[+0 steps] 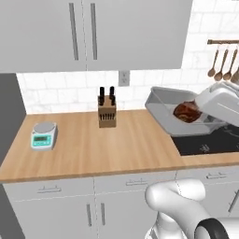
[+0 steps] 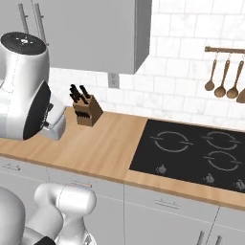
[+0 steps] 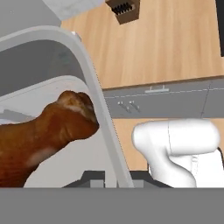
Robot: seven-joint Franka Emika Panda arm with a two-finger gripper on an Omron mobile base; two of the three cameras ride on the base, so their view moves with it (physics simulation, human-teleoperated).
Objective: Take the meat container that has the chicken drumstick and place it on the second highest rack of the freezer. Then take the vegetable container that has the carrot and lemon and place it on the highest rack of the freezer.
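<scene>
**Meat tray carried high over the counter**

Closest to the hand camera is the chicken drumstick (image 3: 41, 140), a glossy brown lump lying against the curved grey wall of the meat container (image 3: 94, 100), whose rim runs down to the gripper (image 3: 111, 177) at the bottom of that picture. Its fingertips show on either side of the rim: the jaws seem pressed onto the tray's edge, since the tray hangs in the air with nothing else under it.

From the left base camera the meat container (image 1: 163, 105) sits tilted above the wooden counter (image 1: 93, 144), near the edge of the black cooktop (image 1: 210, 142), with the drumstick (image 1: 186, 112) slid toward its low side. Gripping by one edge likely explains the tilt.

A knife block (image 1: 107, 112) and a small kitchen scale (image 1: 43, 135) stand well apart from the tray. The tray is off the counter but not yet shelved, so the first placing is under way
</scene>
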